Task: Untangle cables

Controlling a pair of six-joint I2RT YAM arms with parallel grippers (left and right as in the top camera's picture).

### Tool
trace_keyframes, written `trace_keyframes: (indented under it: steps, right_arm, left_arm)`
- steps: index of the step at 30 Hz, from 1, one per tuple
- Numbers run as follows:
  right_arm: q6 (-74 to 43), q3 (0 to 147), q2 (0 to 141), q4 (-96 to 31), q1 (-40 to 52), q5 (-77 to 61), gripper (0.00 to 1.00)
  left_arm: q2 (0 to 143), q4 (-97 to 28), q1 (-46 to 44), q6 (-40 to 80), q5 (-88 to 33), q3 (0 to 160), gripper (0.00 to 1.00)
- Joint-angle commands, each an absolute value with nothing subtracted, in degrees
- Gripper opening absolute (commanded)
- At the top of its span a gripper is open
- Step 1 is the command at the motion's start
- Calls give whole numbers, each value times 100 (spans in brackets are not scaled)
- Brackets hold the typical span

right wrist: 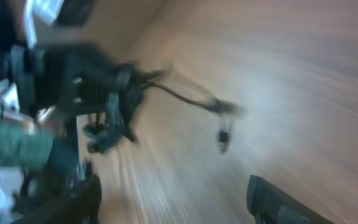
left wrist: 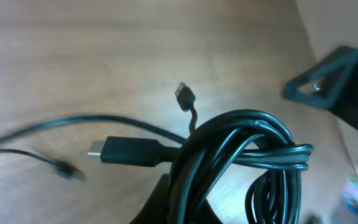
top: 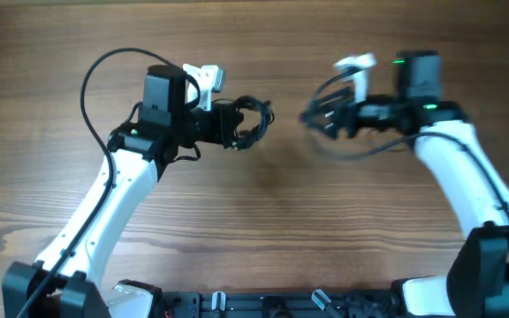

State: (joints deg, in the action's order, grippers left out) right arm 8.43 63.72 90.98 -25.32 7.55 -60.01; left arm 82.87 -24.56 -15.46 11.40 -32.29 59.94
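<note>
**While your left gripper (top: 237, 124) holds the cables (left wrist: 235, 127), your right gripper (top: 318, 115) stands open**

Where your left jaws meet, the cables sit as a tight coil of glossy black loops. The coil is bunched at the fingertips and spills just ahead of them. It hides most of the fingers in the left wrist view. You cannot read how narrow the gap is, only that the jaws are closed onto the bundle.

Beyond the jaws, a flat plug with a silvery tip (left wrist: 123, 151) sticks out of the coil to one side. A smaller plug (left wrist: 184, 96) stands on a short kinked cord farther ahead. A thin loose cord (left wrist: 42, 124) trails away past the silvery plug over the wooden table (top: 254, 221). It is blurred, and its end is hard to make out.

Your right jaws are spread wide, one finger at each lower corner of the right wrist view, with nothing between them. The bundle lies well ahead of those jaws and off to one side, in the grip of the opposite arm. A cord with a small plug at its end reaches out from the bundle toward your right jaws.

From overhead the two grippers face each other, near but apart, and the right one is blurred. A faint dark curve shows beside the right jaws there. You cannot tell whether it is one of the cables.
</note>
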Motion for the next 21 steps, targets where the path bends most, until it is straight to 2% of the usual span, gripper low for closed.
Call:
trace_keyframes:
  steps: [1,3,8,11,12,14,15,17,21]
  right_arm:
    - [1260,6331,9065,-2349,1621,-5050,79]
    - [1197,6331,9065,-2320,1885,-4945,78]
    - [1181,6331,9065,-2333,2206,-4864,54]
    - [989,6331,9065,-2344,2290,-4866,30]
    - [985,6331,9065,-2368,2300,-4866,26]
    - [987,6331,9065,-2383,2303,-4864,8]
    - [982,6331,9065,-2381,2303,-4864,5]
    - [744,6329,9065,-2379,2303,-4742,5]
    - [-423,6331,9065,-2335,2290,-3706,5]
  left_arm:
    - [8359,-3002,-1566,-71,-4239,6012,4]
    - [8359,-3326,-1586,-622,-4230,6010,4]
    - [8359,-3494,-1586,-1083,-3837,6012,4]
    - [8359,-3470,-1584,-1332,-3848,6012,4]
    - [8359,-3426,-1584,-1328,-3850,6012,4]
    - [8353,-3267,-1584,-1304,-3850,6012,4]
    - [8353,-3192,-1584,-1302,-3852,6012,4]
    - [8346,-3015,-1584,-1133,-3850,6012,5]
    - [8324,-2620,-1542,-445,-3846,6012,18]
